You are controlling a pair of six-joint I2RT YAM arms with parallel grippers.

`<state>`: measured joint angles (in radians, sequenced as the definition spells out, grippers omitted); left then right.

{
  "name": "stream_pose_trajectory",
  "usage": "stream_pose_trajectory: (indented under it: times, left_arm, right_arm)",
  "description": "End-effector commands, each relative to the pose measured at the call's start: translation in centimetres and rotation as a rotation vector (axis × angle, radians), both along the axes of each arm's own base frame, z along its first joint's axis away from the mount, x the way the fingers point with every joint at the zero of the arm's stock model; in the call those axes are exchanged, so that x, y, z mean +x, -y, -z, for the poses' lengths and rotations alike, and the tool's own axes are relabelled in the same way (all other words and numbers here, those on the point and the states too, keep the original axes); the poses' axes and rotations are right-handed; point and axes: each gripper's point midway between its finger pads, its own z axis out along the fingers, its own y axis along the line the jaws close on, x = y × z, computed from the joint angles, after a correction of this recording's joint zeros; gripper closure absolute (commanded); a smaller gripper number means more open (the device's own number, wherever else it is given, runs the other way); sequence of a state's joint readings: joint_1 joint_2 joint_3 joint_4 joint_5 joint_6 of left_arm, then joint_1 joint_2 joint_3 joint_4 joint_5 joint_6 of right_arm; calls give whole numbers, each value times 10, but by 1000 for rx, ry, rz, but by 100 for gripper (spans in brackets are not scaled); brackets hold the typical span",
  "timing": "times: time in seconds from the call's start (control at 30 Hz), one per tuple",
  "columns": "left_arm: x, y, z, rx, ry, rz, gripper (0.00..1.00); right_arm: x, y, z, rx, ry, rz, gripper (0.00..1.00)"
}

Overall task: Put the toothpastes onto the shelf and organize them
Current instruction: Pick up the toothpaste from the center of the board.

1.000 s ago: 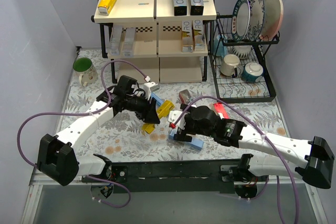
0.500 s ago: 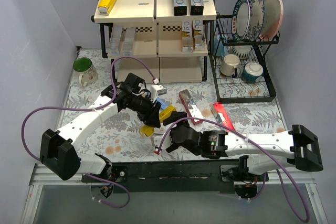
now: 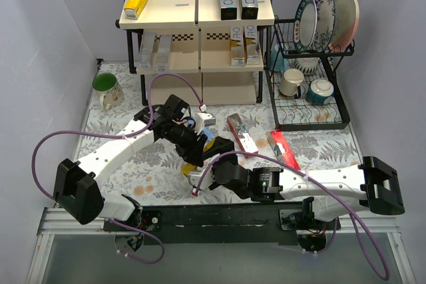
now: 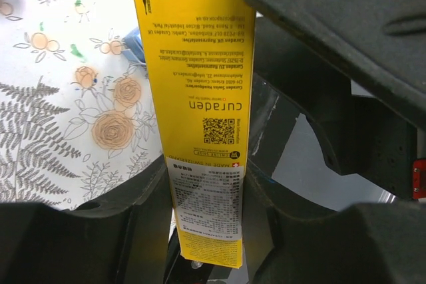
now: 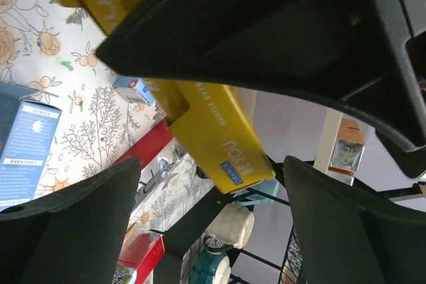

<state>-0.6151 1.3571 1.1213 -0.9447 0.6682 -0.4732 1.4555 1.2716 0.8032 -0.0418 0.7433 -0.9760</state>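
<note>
right gripper (image 5: pixel 210 224) has swung left since a second ago, now close beside the left gripper (image 4: pixel 206 231), jaws wide apart, nothing held. left gripper clamped on yellow toothpaste carton (image 4: pixel 200 98), in front of the shelf (image 3: pixel 170 4), well apart from it.

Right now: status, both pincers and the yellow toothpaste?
Left pincer shut on yellow toothpaste carton. Right pincer open, close by it. Red carton loose on table, off to the right.
</note>
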Motion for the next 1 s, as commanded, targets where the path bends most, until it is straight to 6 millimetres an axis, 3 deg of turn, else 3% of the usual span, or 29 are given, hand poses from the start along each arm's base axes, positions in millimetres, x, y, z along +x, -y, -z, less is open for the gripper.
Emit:
stream_pose_trajectory:
  times: [0.0,0.33,0.77,0.93,0.97]
  left_arm:
    - [-5,11,-24,-76,32,67,69]
    - [-3,10,-25,-62,35,57,69]
    - [-18,9,-37,-106,10,110,69]
    - [-22,11,-43,-137,9,126,69]
    - [-23,11,-44,-138,9,127,69]
  right_arm:
    - [1,-9,-36,109,45,7,4]
    - [-11,-3,-46,139,26,-16,4]
    - [-9,-13,-23,87,53,-30,4]
    - [-9,-13,-6,33,50,-29,9]
    - [-10,-12,-2,23,42,-29,14]
